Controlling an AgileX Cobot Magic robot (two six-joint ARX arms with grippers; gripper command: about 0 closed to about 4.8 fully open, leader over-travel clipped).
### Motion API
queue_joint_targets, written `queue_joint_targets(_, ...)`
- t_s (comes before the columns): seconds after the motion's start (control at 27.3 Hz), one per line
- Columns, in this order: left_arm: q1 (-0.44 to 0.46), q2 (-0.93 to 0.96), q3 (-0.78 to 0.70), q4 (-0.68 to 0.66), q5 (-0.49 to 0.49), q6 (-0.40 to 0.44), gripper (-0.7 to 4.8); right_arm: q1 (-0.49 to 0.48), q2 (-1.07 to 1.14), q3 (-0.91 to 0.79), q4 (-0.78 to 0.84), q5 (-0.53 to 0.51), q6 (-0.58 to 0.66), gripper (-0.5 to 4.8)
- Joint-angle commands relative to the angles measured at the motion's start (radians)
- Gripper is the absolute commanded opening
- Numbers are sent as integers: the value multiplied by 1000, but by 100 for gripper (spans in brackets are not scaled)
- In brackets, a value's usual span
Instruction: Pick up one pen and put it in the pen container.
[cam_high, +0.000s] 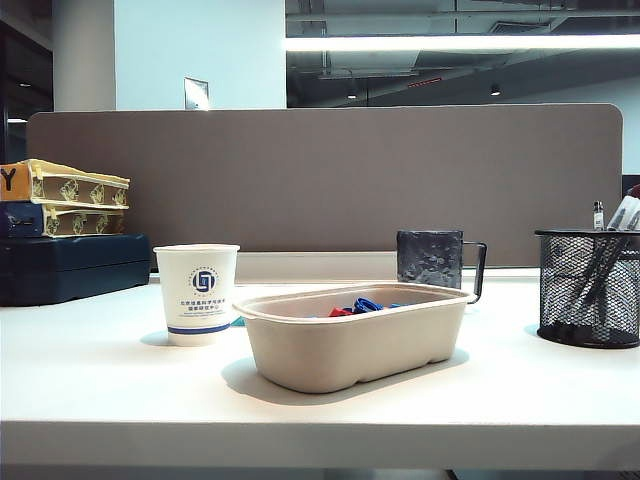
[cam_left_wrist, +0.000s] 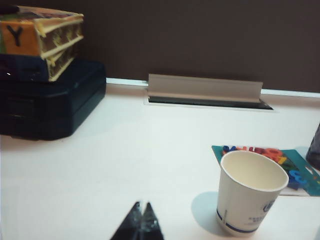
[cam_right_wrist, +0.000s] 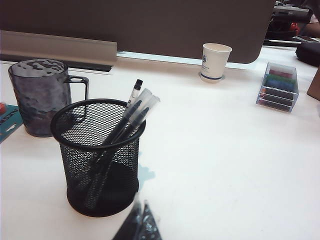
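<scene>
The black wire-mesh pen container (cam_high: 588, 288) stands at the right edge of the table in the exterior view. It holds several pens (cam_right_wrist: 131, 111) that lean against its rim (cam_right_wrist: 98, 123); their tops show above the mesh (cam_high: 612, 214). My right gripper (cam_right_wrist: 141, 206) is shut and empty, just short of the container's base. My left gripper (cam_left_wrist: 142, 206) is shut and empty too, over bare table beside the white paper cup (cam_left_wrist: 250, 192). Neither arm appears in the exterior view.
A beige pulp tray (cam_high: 352, 335) with blue and red items sits mid-table, a grey mug (cam_high: 436, 260) behind it. Stacked boxes (cam_high: 66, 232) stand far left, a teal card (cam_left_wrist: 295, 170) lies behind the paper cup. A second paper cup (cam_right_wrist: 215, 61) and a clear box (cam_right_wrist: 278, 86) lie further right.
</scene>
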Motion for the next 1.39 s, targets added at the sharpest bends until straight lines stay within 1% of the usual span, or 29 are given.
queue_joint_targets(0.04, 30, -26, 3, 0, 42, 1, -5, 2, -6, -5, 13, 0, 5, -1)
queue_joint_targets(0.18, 58, -72, 3, -37, 46, 1, -5, 2, -6, -5, 13, 0, 5, -1)
queue_joint_targets(0.4, 105, -73, 4, -43, 49, 1, -5, 2, -6, -5, 12, 0, 5, -1)
queue_joint_targets(0.51, 161, -73, 4, -53, 100, 1, -5, 2, -6, -5, 10, 0, 5, -1)
queue_joint_targets(0.59, 222, -73, 4, -74, 156, 1, -5, 2, -6, -5, 10, 0, 5, 0)
queue_joint_targets(0.62, 230, -73, 3, -79, 159, 0, -5, 2, -7, -5, 10, 0, 5, -1)
queue_joint_targets(0.77, 235, -73, 4, -74, 153, 1, -5, 2, -6, -5, 10, 0, 5, -1)
queue_joint_targets(1.06, 268, -73, 5, 0, 154, 1, -5, 2, -6, -5, 10, 0, 5, -1)
queue_joint_targets(1.32, 280, -73, 5, 6, 154, 1, -5, 2, -6, -5, 10, 0, 5, -1)
queue_joint_targets(1.36, 285, -73, 5, 7, 157, 0, -5, 2, -6, -5, 10, 0, 5, -1)
queue_joint_targets(1.39, 305, -73, 5, 13, 190, 1, -5, 2, -7, -5, 10, 0, 5, -1)
